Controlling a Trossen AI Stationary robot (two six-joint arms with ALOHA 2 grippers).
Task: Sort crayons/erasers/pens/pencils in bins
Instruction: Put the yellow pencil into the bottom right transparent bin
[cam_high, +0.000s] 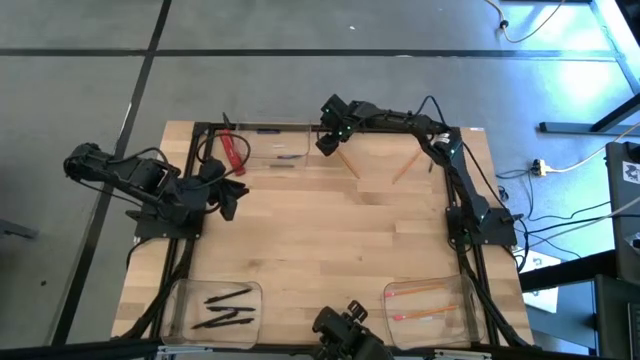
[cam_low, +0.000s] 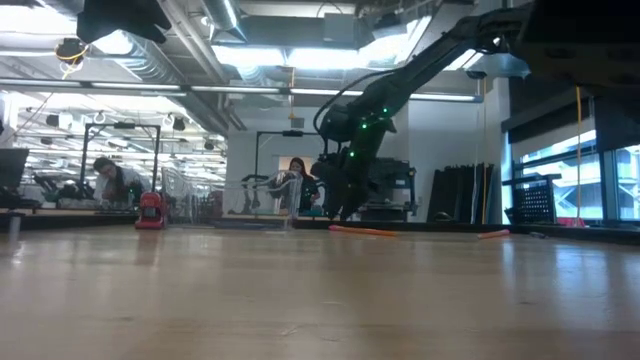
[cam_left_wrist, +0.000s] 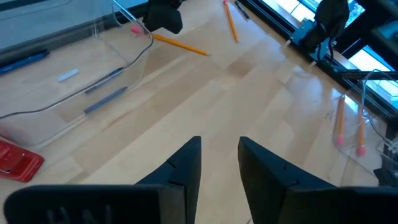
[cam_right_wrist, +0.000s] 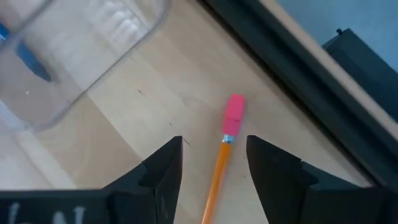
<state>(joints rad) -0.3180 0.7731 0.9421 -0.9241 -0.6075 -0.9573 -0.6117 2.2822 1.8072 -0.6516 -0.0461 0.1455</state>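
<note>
The right gripper (cam_high: 327, 143) reaches from its base on the right edge of the counter to the far edge, fingers (cam_right_wrist: 163, 165) partly open and pointing down. The left gripper (cam_high: 232, 197) waits raised at the left side, folded (fingers (cam_left_wrist: 186, 163) slightly parted, nothing between them).

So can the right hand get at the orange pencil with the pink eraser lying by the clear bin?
Probably yes: the right hand is open, its fingers straddling the pencil, nothing between.
</note>
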